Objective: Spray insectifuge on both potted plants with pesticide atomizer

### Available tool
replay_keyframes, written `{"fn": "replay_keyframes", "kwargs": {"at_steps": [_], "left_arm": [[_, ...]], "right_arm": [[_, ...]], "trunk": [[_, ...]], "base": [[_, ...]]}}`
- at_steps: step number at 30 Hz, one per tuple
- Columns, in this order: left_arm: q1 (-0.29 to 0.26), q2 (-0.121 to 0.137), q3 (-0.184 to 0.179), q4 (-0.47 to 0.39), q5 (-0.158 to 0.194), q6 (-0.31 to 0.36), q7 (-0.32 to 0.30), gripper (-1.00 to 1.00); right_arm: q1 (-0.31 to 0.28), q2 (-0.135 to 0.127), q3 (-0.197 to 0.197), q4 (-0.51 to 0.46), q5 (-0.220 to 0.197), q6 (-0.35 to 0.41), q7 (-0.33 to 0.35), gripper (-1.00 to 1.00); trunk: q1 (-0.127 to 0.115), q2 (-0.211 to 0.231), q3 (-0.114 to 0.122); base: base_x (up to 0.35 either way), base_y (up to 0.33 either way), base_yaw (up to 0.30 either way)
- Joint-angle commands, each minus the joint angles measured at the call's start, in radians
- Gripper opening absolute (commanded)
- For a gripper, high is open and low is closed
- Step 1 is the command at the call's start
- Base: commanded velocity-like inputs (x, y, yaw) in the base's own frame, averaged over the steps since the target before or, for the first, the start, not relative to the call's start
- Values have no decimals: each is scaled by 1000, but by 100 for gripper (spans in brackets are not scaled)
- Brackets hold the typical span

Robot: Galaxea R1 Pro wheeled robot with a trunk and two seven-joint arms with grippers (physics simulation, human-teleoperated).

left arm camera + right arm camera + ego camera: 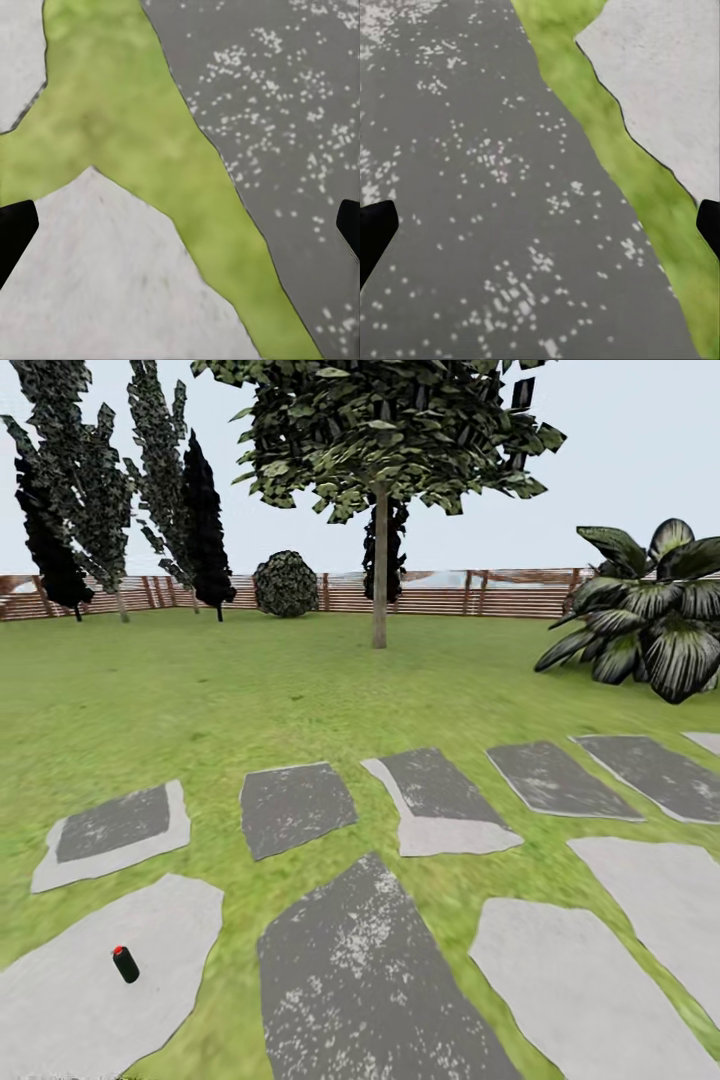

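Pesticide atomizer lying tilted on a pale stepping stone at about 7 o'clock in the head view, red top pointing up toward 11 o'clock, dark body below it. Just beside that slab, at 6 o'clock, a dark grey speckled stepping stone, a strip of lawn between the two. More slabs in a row across the middle of the view, some dark, some pale, all set apart by grass. Beyond them open lawn up to a brown slatted fence along the horizon. Slim-trunked tree at 12 o'clock, round dark bush near the fence at 11 o'clock, tall dark conifers at 10 o'clock, broad-leaved striped plant at 2 o'clock. In the left wrist view, left gripper with jaws wide apart, black fingertips at opposite edges, nothing between them, over pale stone, grass and dark stone. In the right wrist view, right gripper likewise spread open and holding nothing, over the dark speckled slab, with a grass strip and pale stone beside it.
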Motion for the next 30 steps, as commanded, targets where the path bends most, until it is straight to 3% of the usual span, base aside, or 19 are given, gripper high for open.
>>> {"fn": "replay_keyframes", "kwargs": {"at_steps": [1, 30], "left_arm": [[-1, 0, 0, 1, 0, -3, -1, 100], [-1, 2, 1, 1, 3, -2, -1, 100]], "right_arm": [[0, 0, 0, 1, 0, -3, 0, 100], [0, 0, 2, 1, 0, -3, 0, 100]], "trunk": [[0, 0, -1], [0, 0, -1]], "base": [[161, -207, 277], [109, -256, 277]]}}
